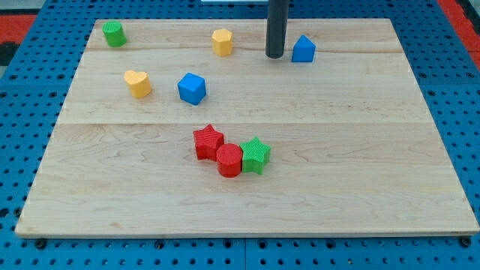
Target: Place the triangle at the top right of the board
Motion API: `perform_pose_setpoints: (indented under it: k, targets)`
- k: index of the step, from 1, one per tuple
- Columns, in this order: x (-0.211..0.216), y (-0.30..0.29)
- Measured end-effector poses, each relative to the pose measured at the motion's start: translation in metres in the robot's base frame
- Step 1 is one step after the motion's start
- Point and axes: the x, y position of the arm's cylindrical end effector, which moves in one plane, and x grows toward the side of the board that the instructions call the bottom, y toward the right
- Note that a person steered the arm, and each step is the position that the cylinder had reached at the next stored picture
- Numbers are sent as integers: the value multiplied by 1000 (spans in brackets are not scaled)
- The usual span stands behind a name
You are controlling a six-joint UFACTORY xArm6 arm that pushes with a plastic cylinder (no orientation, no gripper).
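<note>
While my tip [274, 56] sits just to the view's left of the blue triangle [303, 49], near the view's top of the board [420, 150], I judge the step in hand to be a push toward the view's right, along the top edge and into the top right corner; whether the rod already touches the block I cannot tell (the gap, if any, is very thin). There is nothing to open or close here; I hold nothing, I only shove with a bare rod. To do it well I want the contact centred on the block's left face, since an off-centre push would likely spin the triangle or let it slip round the rod; I would also keep the line level, so the block does not run off the top edge. The path to the right looks free; the yellow block [222, 42] and the blue cube [192, 88] lie behind me, well apart from that line.
</note>
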Motion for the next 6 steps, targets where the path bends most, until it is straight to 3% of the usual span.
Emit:
perform_pose_setpoints:
  k: [1,2,3,4,5,6]
  targets:
    - [-1,62]
    - [22,64]
    - [30,102]
    - [-11,116]
    - [-18,120]
    - [39,120]
